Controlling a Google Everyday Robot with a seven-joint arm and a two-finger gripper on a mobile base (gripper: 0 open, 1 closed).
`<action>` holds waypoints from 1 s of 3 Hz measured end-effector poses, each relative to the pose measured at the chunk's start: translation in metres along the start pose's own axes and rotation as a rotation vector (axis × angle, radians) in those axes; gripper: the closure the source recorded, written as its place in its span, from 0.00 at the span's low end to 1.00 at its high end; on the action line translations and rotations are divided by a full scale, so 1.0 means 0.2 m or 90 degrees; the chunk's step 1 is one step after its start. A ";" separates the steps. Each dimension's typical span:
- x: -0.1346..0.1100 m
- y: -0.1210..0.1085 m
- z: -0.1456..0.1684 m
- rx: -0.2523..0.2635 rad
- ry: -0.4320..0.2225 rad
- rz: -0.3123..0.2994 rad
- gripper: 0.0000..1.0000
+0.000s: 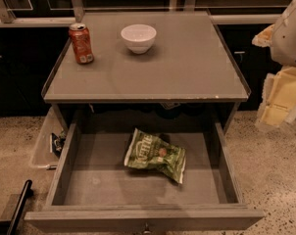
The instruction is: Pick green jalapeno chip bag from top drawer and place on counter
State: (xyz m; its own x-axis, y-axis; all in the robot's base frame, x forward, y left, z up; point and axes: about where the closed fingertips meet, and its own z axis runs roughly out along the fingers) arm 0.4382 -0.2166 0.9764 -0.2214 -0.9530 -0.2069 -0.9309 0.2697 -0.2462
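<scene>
The green jalapeno chip bag (155,155) lies flat on the grey floor of the open top drawer (69,163), near its middle. The drawer is pulled out toward me, and its small knob (147,227) shows at the front edge. The counter (187,62) is the flat grey top above the drawer. My gripper (281,98) hangs at the right edge of the view, beside the counter's right rim, above the floor and well to the right of the bag. It holds nothing that I can see.
An orange-red soda can (81,43) stands at the counter's back left, and a white bowl (138,37) beside it. A clear plastic bin (42,143) sits on the speckled floor left of the drawer. A black bar (18,207) is at the bottom left.
</scene>
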 end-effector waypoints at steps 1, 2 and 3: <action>0.00 0.00 0.00 0.000 0.000 0.000 0.00; 0.01 0.01 0.07 -0.007 0.007 0.006 0.00; 0.05 0.10 0.32 -0.056 -0.001 0.015 0.00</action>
State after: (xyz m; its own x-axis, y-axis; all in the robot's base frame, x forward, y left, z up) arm 0.4359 -0.2121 0.9093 -0.2431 -0.9463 -0.2130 -0.9475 0.2788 -0.1569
